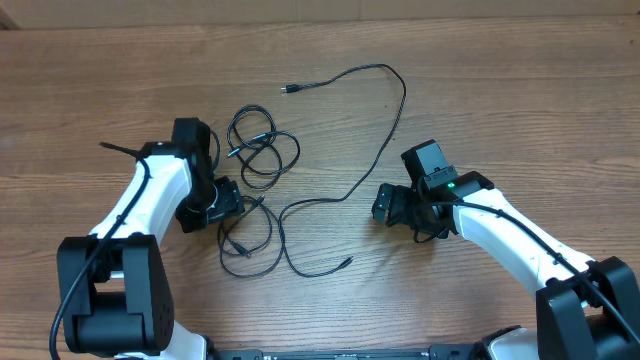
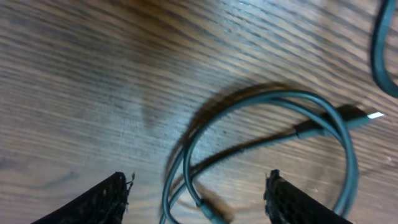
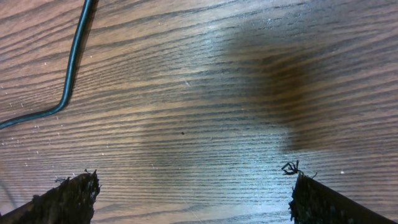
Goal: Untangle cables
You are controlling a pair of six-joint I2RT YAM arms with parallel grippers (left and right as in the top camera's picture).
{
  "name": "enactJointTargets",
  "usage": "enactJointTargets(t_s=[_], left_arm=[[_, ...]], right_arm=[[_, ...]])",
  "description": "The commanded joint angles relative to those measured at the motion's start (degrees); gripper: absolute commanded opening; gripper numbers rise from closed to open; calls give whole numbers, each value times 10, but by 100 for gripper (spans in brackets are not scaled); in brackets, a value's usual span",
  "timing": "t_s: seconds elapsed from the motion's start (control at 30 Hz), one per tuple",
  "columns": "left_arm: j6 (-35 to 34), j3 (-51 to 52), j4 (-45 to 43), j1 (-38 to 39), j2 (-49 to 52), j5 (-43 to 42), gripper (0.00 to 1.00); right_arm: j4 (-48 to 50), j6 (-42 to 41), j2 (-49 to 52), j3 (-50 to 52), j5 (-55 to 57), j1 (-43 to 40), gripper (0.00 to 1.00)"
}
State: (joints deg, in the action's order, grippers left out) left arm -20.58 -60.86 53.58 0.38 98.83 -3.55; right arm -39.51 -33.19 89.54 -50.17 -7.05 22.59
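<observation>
where the left gripper (image 2: pixel 196 200) sits low over the wood, its jaws stand apart with nothing clamped. fingertips (image 2: pixel 106 199): black, coarse-meshed, frayed at the edges. between and just ahead of them lies a loop of the cables (image 2: pixel 273 94), a thin, round cord in a dark rubbery sheath. two strands run side by side down the loop's left. one moulded plug (image 2: pixel 364 116) has a pale metal tip pointing right. whether either pad touches the cord cannot be told.

right gripper (image 3: pixel 193 196): jaws wide apart, holding nothing, with the same rough black fingertips and bare wood between them. one black strand (image 3: pixel 71 62) crosses the upper left with a sharp bend, well clear of the pads.

cables, overhead view:
- a small tangle (image 1: pixel 262 150) of overlapping loops lies beside the left gripper (image 1: pixel 232 205).
- a lower loop (image 1: pixel 245 245) lies at that gripper's tips.
- one long loose strand (image 1: pixel 403 100) runs from a plug end (image 1: pixel 290 89), arches right, drops between the two arms and curls to a second plug end (image 1: pixel 346 261).
- the right gripper (image 1: pixel 385 205) is near that strand but apart from it.

arms: left arm (image 1: pixel 150 195) and right arm (image 1: pixel 510 235) have white shells and black joints. a green light (image 1: pixel 452 184) shows on the right one.

table (image 1: pixel 520 90): brown wood grain, matte, finely streaked.
</observation>
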Motion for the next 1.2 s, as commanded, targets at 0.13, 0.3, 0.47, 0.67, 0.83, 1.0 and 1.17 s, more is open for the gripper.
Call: enactJointTargets(t_s=[0.13,0.3,0.47,0.67,0.83,1.0,1.17], left_arm=[[4,37,-42,2,3,24,70],[-5,51,-61,2,3,38,66],[-5,66,-79,2,3,38,57],[-5,98,-111,2,3,38,56],[-4,104,-126,2,3,38,39],[-4,104,-149,2,3,37,16],[-5,100,-179,2,3,37,4]], right_arm=[[3,3,1,3,6,-2,100],[3,3,1,3,6,-2,100],[3,3,1,3,6,-2,100],[3,3,1,3,6,-2,100],[4,3,1,3,6,-2,100],[4,3,1,3,6,-2,100],[4,3,1,3,6,-2,100]])
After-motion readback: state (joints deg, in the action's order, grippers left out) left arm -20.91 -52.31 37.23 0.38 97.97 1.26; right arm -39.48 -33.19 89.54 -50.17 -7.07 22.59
